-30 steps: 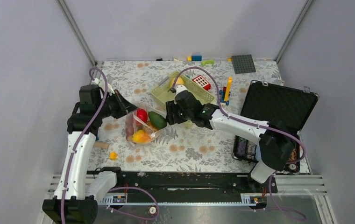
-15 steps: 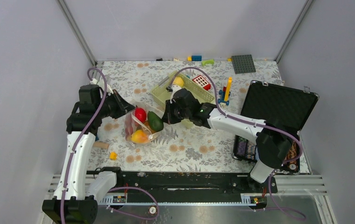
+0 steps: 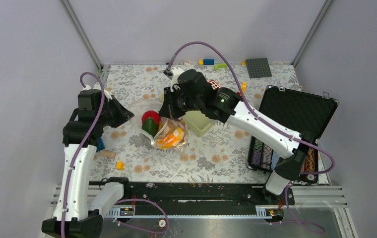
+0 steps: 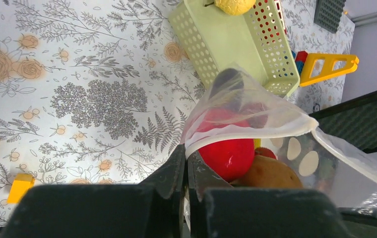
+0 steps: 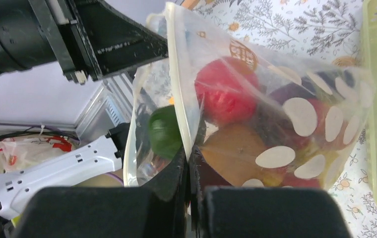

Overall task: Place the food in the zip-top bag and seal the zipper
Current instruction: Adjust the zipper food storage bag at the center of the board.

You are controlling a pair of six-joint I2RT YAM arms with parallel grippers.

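The zip-top bag hangs between both grippers above the table, clear with pale dots. Through it show pieces of food: a red fruit, a green one and orange-yellow pieces. My left gripper is shut on the mouth edge at the bag's left, with the red fruit just beyond it. My right gripper is shut on the opposite rim. The zipper runs up from its tips, and the mouth gapes, with the green fruit showing in the opening.
The pale green basket sits just right of the bag, with a yellow fruit in it. An open black case lies right. A small yellow block and a wooden block lie front left; building blocks line the back edge.
My right gripper went from open to shut, took the bag's rim and rose toward the back. The bag lifted and shifted right; the green fruit now sits inside. The left arm drew slightly left.
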